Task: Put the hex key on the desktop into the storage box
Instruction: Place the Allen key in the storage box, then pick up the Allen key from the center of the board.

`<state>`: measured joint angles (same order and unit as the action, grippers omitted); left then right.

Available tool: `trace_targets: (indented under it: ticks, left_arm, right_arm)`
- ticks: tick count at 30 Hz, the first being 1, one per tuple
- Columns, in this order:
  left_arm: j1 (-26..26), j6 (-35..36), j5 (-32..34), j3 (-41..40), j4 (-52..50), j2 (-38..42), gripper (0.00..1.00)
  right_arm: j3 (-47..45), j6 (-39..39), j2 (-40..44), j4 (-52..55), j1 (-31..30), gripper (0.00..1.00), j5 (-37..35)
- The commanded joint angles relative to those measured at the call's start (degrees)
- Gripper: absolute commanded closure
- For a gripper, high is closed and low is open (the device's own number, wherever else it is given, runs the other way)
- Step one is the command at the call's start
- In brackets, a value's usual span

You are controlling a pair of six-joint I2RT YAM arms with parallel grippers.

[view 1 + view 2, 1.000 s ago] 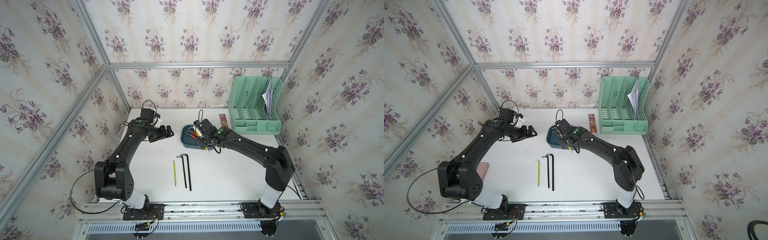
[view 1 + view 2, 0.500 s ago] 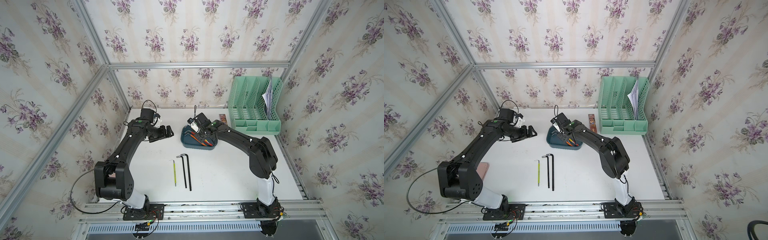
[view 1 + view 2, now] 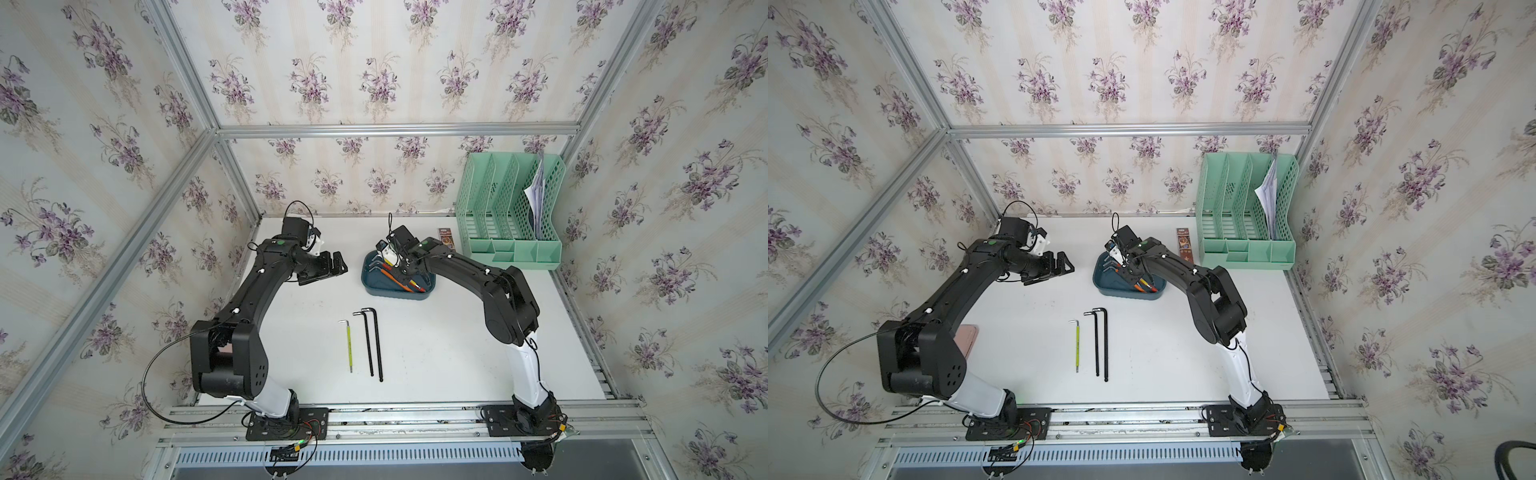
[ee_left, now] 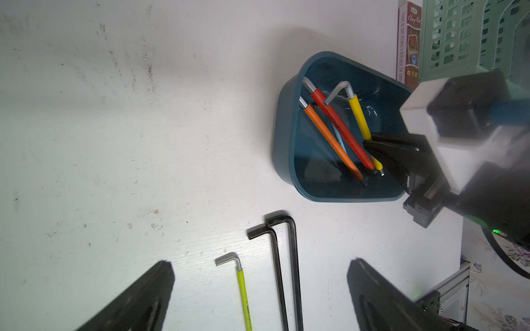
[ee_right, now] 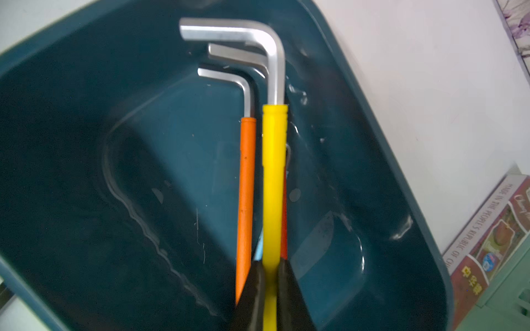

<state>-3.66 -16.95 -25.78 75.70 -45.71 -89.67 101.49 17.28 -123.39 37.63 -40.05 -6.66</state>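
Black left gripper [image 3: 337, 264] hovers mid-left, fingers wide open. Centre: lime hex key [image 3: 349, 347] and two black hex keys [image 3: 373, 345] lie on the desktop [image 3: 436, 353], unboxed. Right of centre, the storage box [image 3: 390, 293] holds the orange key [image 5: 246, 186]. Right gripper [image 5: 269, 268] fingers pinch the yellow hex key [image 5: 274, 172] inside the box.

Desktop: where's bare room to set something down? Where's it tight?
Free: the wide patch of desktop between the black hex keys and the right arm; also between the lime hex key and the left arm. Crowded: the storage box, where the right fingers grip the yellow hex key, and beside the file organiser.
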Motion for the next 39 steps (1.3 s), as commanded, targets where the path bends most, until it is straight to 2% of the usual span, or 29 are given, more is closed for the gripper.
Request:
trace_targets:
  ticks: [1,6,11,15,21,25,28,31,39]
  left_arm:
    - [0.1,0.2,0.0,0.2,-1.0,-0.2,0.01]
    - [0.0,0.2,0.2,0.0,-0.6,-0.2,0.01]
    - [0.0,0.2,0.2,-0.1,-0.6,-0.1,0.01]
    - [0.0,0.3,0.2,-0.2,-0.5,0.2,0.01]
    - [0.0,0.2,0.2,-0.1,-0.4,0.3,0.01]
    - [0.0,0.2,0.4,0.1,-0.6,-0.1,0.01]
    - [0.1,0.2,0.2,0.4,-0.7,-0.1,0.01]
    - [0.0,0.1,0.0,0.3,-0.8,0.1,0.01]
    - [0.1,0.1,0.3,0.8,-1.3,0.0,0.01]
  right_arm:
    - [0.3,-1.2,1.3,0.9,0.1,0.73,-1.4]
    - [0.2,-2.5,5.0,0.9,0.1,0.59,-2.7]
    - [-1.0,-6.0,10.7,-0.5,0.1,0.56,-3.5]
    - [-5.2,-12.4,17.6,-3.0,0.1,0.56,-2.4]
    - [-20.2,-29.2,30.0,-12.0,0.1,0.58,12.4]
    - [-35.3,-43.3,36.4,-22.4,-0.7,0.58,20.3]
    - [-42.1,-50.1,38.1,-24.5,-3.2,0.57,19.6]
    - [-44.3,-53.5,37.6,-22.1,-7.7,0.57,14.2]
    - [-40.1,-58.7,29.4,-15.2,-17.3,0.53,4.9]
